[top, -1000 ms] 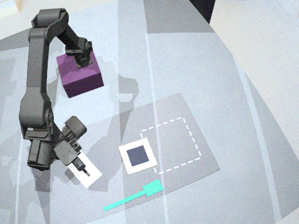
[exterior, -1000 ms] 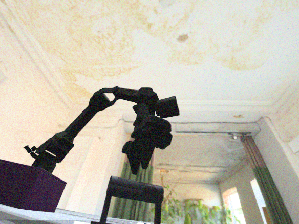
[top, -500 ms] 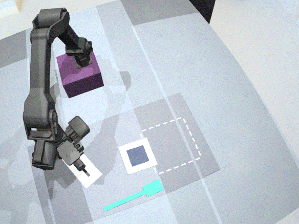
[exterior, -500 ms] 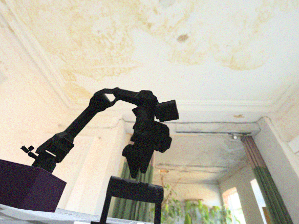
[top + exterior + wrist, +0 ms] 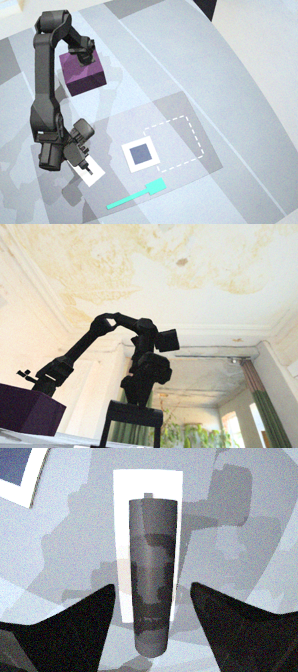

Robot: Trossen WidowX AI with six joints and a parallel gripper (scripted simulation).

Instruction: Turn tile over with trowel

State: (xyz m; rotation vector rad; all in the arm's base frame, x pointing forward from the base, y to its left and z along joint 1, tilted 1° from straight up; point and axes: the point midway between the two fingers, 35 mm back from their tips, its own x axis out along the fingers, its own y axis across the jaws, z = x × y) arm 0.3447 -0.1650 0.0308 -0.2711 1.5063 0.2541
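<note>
The task has barely begun. The tile (image 5: 141, 154) lies flat on the grey mat (image 5: 178, 102) with its dark marked square facing up, straddling the near-left corner of the dashed outline (image 5: 196, 138) and mostly outside it. The turquoise spatula (image 5: 138, 194) rests untouched at the mat's front edge, well apart from the arm. The claw (image 5: 85, 166) hangs open and empty above the trowel's dark handle (image 5: 153, 577), raised over its white blade (image 5: 95, 176) at the left of the mat; in the wrist view the fingers stand either side of the handle without touching it. A purple block (image 5: 84, 76) carries the arm's base on the tabletop (image 5: 229, 76). Outstanding: gripping the trowel, flipping the tile into the outline, releasing the tool, withdrawing
</note>
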